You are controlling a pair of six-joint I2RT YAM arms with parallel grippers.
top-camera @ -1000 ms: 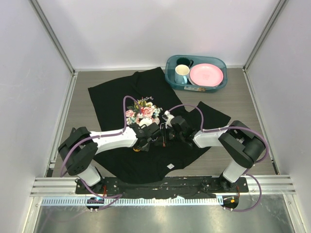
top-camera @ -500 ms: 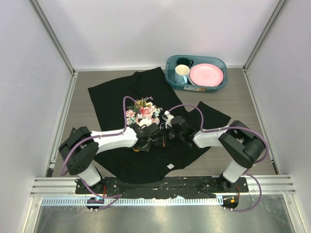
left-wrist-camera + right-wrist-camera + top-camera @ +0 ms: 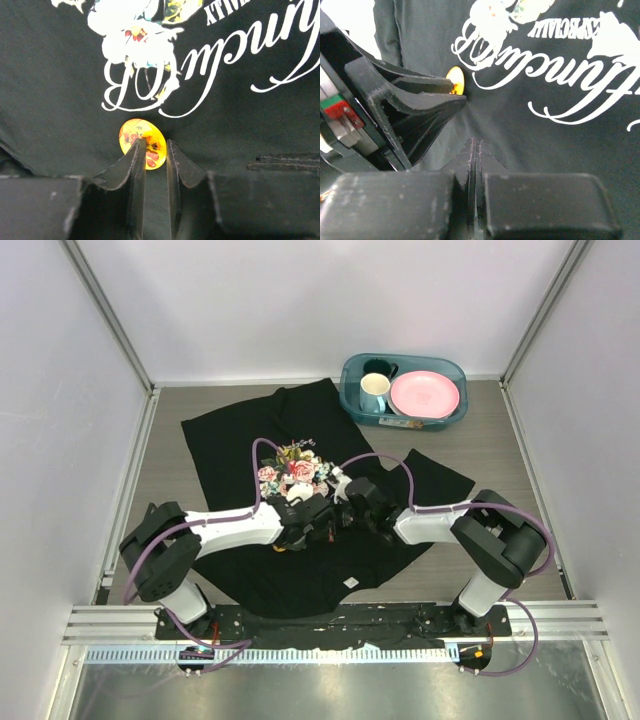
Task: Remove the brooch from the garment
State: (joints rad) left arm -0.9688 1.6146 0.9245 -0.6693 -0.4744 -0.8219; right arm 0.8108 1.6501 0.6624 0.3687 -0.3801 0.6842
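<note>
left gripper (image 3: 156, 146): jaws just narrowed around the brooch (image 3: 133, 136); firm hold? can't tell
right gripper (image 3: 475, 146): closed, tips on the garment (image 3: 560, 150)
meaning: pull-off looks next

We see a table (image 3: 500, 440). On it lie a shirt (image 3: 230, 440) and a tub (image 3: 430, 422).

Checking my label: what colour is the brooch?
The brooch is orange-yellow with red markings; left wrist view shows it best.
</note>
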